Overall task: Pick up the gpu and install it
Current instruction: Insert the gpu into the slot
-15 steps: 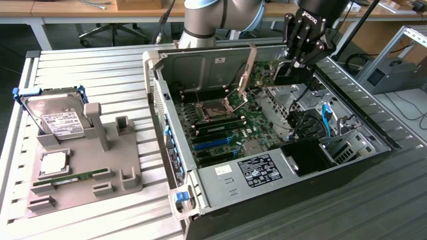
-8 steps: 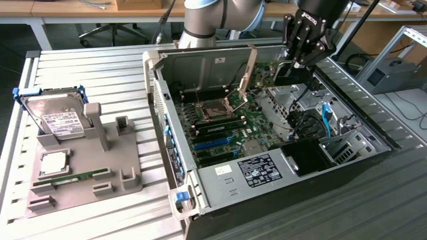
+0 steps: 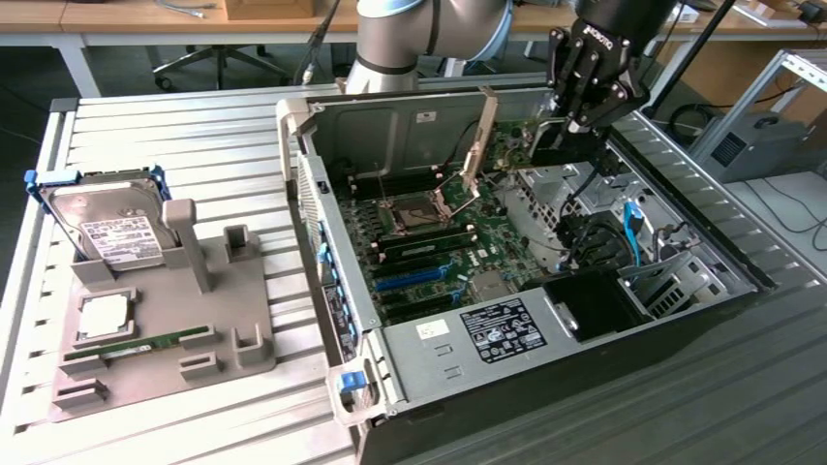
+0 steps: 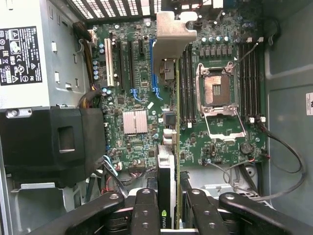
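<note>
Pincer (image 4: 170,211) clamped on gpu (image 4: 166,171), edge-on above motherboard (image 4: 137,88) — watch your tilt: misaligned card could jam beside blue slot (image 4: 153,68), bracket (image 4: 173,29) snagging case (image 3: 310,184).

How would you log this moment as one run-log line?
gripper: jaws shut on gpu | gpu: edge-on over motherboard | site: inside open case

Claw (image 4: 169,209) clamped on the gpu (image 4: 165,171), card edge-on over the green motherboard (image 4: 132,88), silvery bracket (image 4: 173,29) at its far end, between the blue slot (image 4: 153,63) and the open CPU socket (image 4: 217,90).
</note>
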Motion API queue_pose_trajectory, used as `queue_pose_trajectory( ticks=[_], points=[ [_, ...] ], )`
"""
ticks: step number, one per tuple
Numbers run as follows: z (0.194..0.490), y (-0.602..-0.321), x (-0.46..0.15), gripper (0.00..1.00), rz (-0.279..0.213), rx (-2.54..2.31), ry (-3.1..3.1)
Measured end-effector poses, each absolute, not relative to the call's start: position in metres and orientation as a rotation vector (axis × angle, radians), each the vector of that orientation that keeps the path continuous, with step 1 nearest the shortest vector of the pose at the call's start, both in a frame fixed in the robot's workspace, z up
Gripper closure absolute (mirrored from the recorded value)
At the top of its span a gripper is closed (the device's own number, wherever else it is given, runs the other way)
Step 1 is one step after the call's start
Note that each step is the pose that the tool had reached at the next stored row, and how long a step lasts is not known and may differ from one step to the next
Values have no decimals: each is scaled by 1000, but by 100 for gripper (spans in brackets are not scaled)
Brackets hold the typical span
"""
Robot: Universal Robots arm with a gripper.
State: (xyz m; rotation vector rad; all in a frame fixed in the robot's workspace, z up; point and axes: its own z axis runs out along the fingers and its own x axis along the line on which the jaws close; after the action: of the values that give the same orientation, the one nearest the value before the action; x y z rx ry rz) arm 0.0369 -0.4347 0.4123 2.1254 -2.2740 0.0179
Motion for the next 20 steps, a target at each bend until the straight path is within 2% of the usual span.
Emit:
queue_pose_trajectory(
  ticks=[20],
  points=[
    [408, -435, -15, 73, 18, 2125, -2274]
  ],
)
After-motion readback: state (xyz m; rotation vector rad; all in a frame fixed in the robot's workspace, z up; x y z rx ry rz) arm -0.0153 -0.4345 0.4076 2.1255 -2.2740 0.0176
